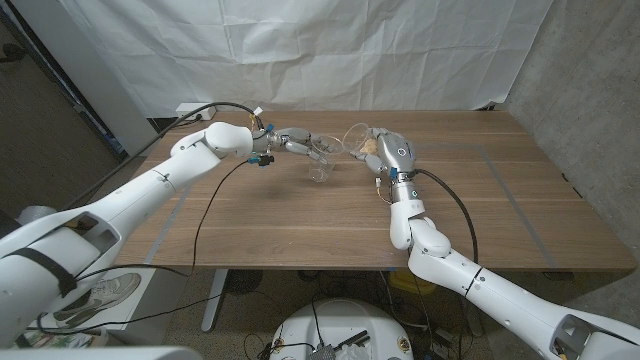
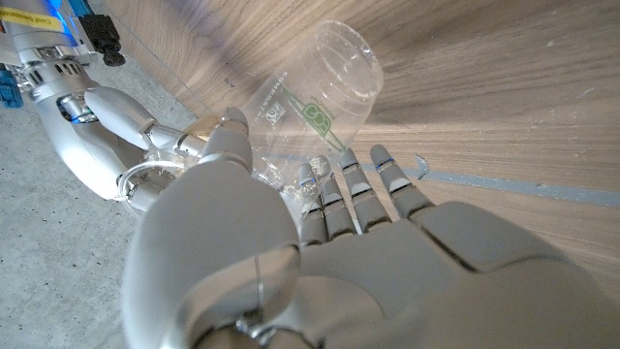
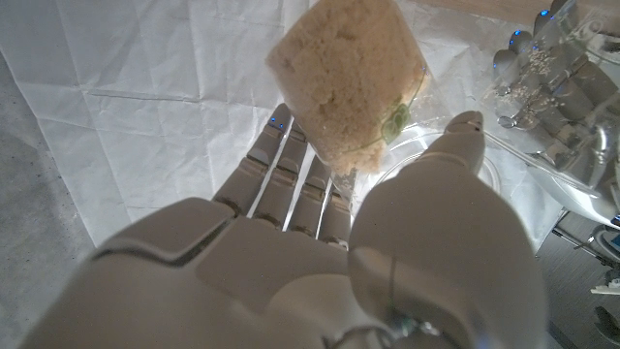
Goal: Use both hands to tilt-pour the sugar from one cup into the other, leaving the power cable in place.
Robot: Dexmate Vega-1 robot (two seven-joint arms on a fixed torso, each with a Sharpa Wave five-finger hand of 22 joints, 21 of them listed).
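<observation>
Sugar cup [image 3: 347,82] tilted in right hand [image 1: 388,152] (left hand [image 1: 296,141] holds the empty cup [image 1: 322,160]).

The right hand [image 3: 320,262] grips a clear plastic cup [image 3: 354,87] between its thumb and its fingers [image 3: 291,179]. The cup is packed with pale brown, lumpy sugar [image 3: 334,68], and a small green mark shows on its wall. Behind the cup hangs a creased white sheet [image 3: 145,107]. Just beside the thumb lies the rim of a second clear cup [image 3: 552,145], held by the metal fingers of the left hand [image 3: 538,68].
</observation>
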